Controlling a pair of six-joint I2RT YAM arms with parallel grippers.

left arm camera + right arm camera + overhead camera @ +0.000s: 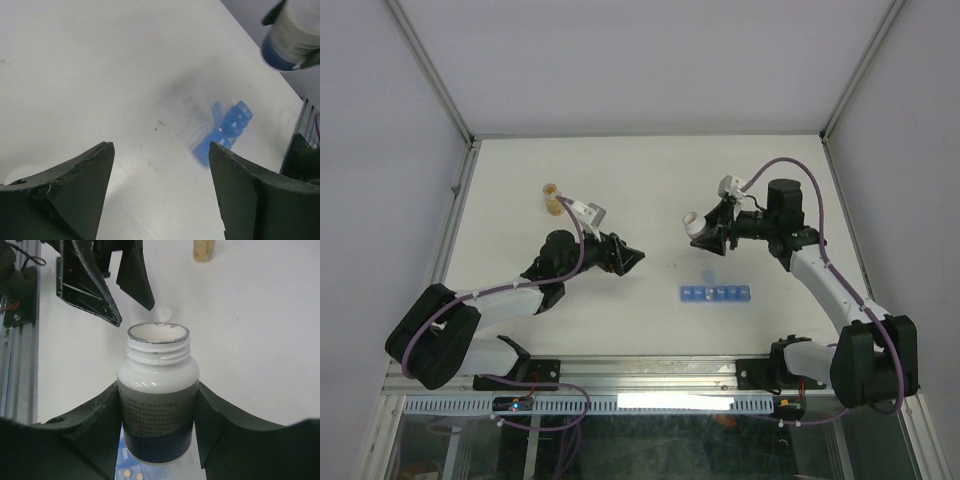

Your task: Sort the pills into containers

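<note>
A small bottle of tan contents (551, 197) stands far left, near the left gripper (625, 258), whose jaws are spread and empty. Farther right, the right gripper (715, 232) pinches an uncapped white bottle (158, 390) by its sides. The blue pill organizer (717, 293) lies flat on the table (620, 170), just on the near side of that gripper.

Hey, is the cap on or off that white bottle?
Off: the white bottle shows a bare threaded neck and an open mouth, with no cap.

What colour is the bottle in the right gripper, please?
The bottle is white, its label grey and dark blue; right wrist view.
</note>
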